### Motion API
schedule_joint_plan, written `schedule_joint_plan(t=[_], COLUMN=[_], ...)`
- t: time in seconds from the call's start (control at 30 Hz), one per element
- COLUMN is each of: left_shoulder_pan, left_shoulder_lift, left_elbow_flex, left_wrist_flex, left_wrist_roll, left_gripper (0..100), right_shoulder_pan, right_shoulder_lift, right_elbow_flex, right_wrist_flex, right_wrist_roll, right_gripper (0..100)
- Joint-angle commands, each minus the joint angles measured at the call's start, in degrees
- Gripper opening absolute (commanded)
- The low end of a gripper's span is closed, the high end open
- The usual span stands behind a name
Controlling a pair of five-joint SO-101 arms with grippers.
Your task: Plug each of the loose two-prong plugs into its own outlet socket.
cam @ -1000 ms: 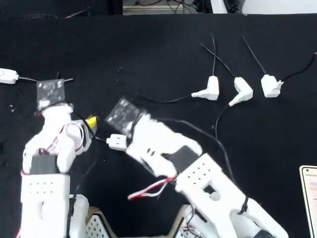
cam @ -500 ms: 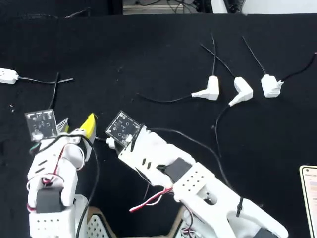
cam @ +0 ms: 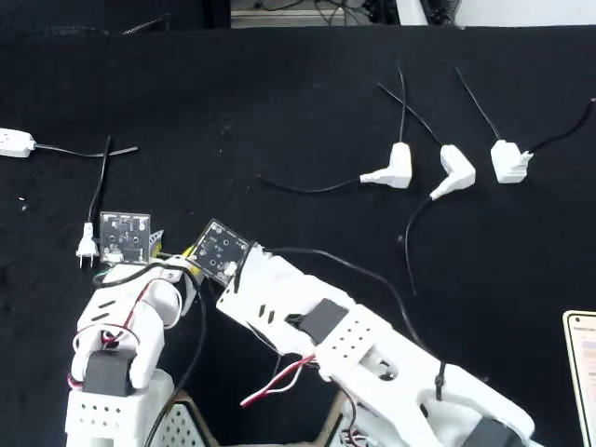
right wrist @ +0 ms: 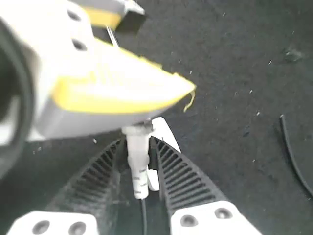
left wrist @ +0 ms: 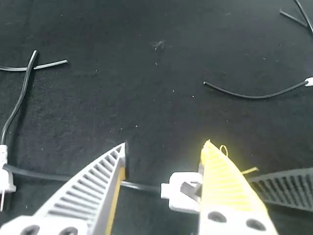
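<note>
Within the last second the left arm has shifted a little sideways toward the right gripper and turned inward. The left gripper now stands just beside the right gripper, over the near left part of the black cloth table. The right arm has shifted only slightly. The right gripper is clamped on a small white rectangular block with a black cord. The left gripper's grey and yellow fingers stand apart with this block between them, closer to the yellow one. The shift has also uncovered a small white two-prong plug, which lies free on the cloth just beside the left arm's wrist. I judge that the arms prepare to pass or join the block and that nothing is plugged in yet. Three white angled pieces lie well apart at the far right. From above, the wrist camera boards partly cover both claws and the block. The block's end sticks out past the black fingers, but I cannot tell if it is a plug or a socket. In the left wrist view the loose plug is cut by the picture edge, and the block's cord passes under the grey finger.
</note>
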Motion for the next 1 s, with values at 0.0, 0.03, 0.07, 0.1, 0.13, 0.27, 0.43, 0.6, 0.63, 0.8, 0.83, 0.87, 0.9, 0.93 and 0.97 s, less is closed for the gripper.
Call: schedule_joint_plan(t=[0.0, 0.03, 0.07, 0.1, 0.13, 0.27, 0.43, 0.6, 0.63, 0.8, 0.83, 0.87, 0.9, 0.93, 0.97], left_shoulder_pan=[0.6, 0.6, 0.6, 0.6, 0.6, 0.6, 0.5, 0.5, 0.5, 0.5, 0.6, 0.6, 0.6, 0.7, 0.8], left_shoulder_lift=[-0.4, -0.4, -0.4, -0.3, -0.3, -0.3, -0.3, -0.3, -0.3, -0.3, -0.3, -0.3, -0.3, -0.3, -0.3], left_elbow_flex=[-0.3, -0.2, -0.1, 0.0, 0.0, 0.0, 0.1, 0.1, 0.1, 0.2, 0.3, 0.8, 1.1, 1.3, 1.4], left_wrist_flex=[-1.4, -1.4, -1.4, -1.4, -1.4, -1.4, -1.4, -1.4, -1.4, -1.4, -1.4, -1.5, -1.5, -1.5, -1.5], left_wrist_roll=[-1.1, -1.1, -1.1, -1.1, -1.1, -1.1, -1.1, -1.1, -1.1, -1.1, -1.1, -1.1, -1.1, -1.1, -1.1], left_gripper=[25, 25, 25, 25, 25, 25, 25, 25, 25, 25, 25, 25, 25, 25, 25], right_shoulder_pan=[-0.7, -0.7, -0.7, -0.7, -0.7, -0.7, -0.6, -0.6, -0.6, -0.5, -0.4, 0.2, 1.0, 1.8, 2.5], right_shoulder_lift=[-5.1, -6.2, -7.3, -8.3, -9.3, -12.7, -17.9, -22.8, -23.6, -24.9, -25.1, -25.2, -25.2, -25.2, -25.2], right_elbow_flex=[-1.4, -1.3, -1.3, -1.3, -1.3, 0.0, 1.9, 3.8, 4.3, 5.1, 5.1, 5.0, 4.9, 4.9, 4.9], right_wrist_flex=[2.5, 3.3, 4.2, 4.9, 5.7, 6.5, 6.8, 6.9, 6.9, 6.4, 6.4, 6.3, 6.1, 5.3, 4.7], right_wrist_roll=[-0.4, -0.4, -0.4, -0.4, -0.4, -1.0, -2.7, -2.8, -2.8, -2.8, -2.8, -3.3, -4.5, -5.7, -6.4], right_gripper=[1.0, 1.0, 1.0, 1.0, 1.0, 1.0, 1.0, 1.0, 1.0, 1.0, 1.0, 1.0, 1.0, 1.0, 1.0])
